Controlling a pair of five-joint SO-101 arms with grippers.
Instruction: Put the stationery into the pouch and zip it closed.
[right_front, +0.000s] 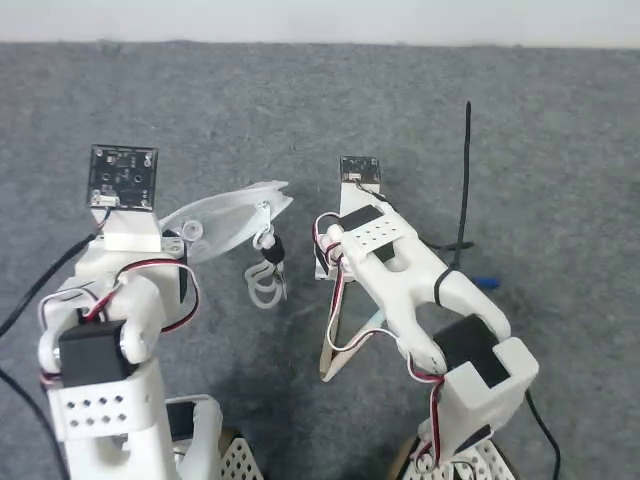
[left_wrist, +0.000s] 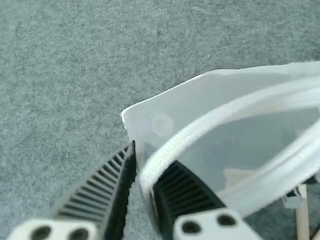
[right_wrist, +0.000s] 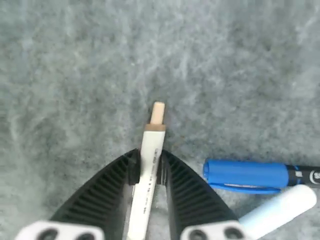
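My left gripper (left_wrist: 141, 167) is shut on one end of a translucent white pouch (left_wrist: 225, 125), close to the end of its white zipper. The pouch (right_front: 225, 222) is held tilted above the grey mat with its mouth gaping, and its black slider and white ring pull (right_front: 265, 282) dangle below. My right gripper (right_wrist: 147, 159) is shut on a white pen (right_wrist: 150, 145) with a beige tip, low over the mat. Just beside it lie a blue marker (right_wrist: 247, 176) and a pale blue stick (right_wrist: 280, 210). The marker's blue end (right_front: 485, 282) peeks out from under the right arm.
A grey carpet-like mat (right_front: 520, 120) covers the table. A thin black cable (right_front: 465, 170) runs away from the right arm. A pale beige strip (right_front: 333, 345) leans under the right arm. Both arm bases stand at the near edge.
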